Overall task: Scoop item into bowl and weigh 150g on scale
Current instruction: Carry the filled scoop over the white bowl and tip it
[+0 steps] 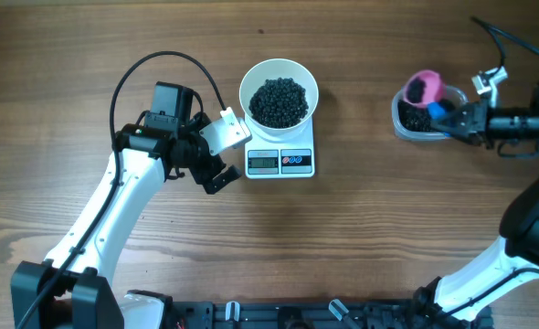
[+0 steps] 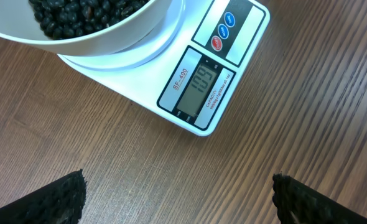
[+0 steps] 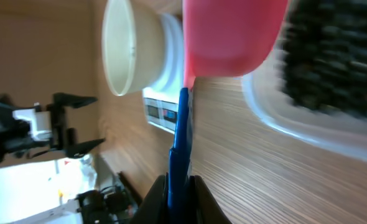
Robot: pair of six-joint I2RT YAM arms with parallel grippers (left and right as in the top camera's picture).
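Fingers (image 3: 155, 202) of the right gripper (image 3: 178, 185) clench the scoop (image 1: 425, 89) over the tub (image 1: 400, 123), upper right, likely for more beans (image 1: 279, 100); the left gripper (image 1: 226, 151), spread wide, faces the scale (image 1: 297, 162) display.

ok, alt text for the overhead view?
White bowl of black beans sits on a white scale. Left hand open beside it; right hand holds a pink scoop at a clear tub, far right.

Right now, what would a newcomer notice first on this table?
A white bowl full of black beans sits on the small scale at mid-table. At the far right, the right pincer grips a pink scoop by its blue handle at a clear tub.
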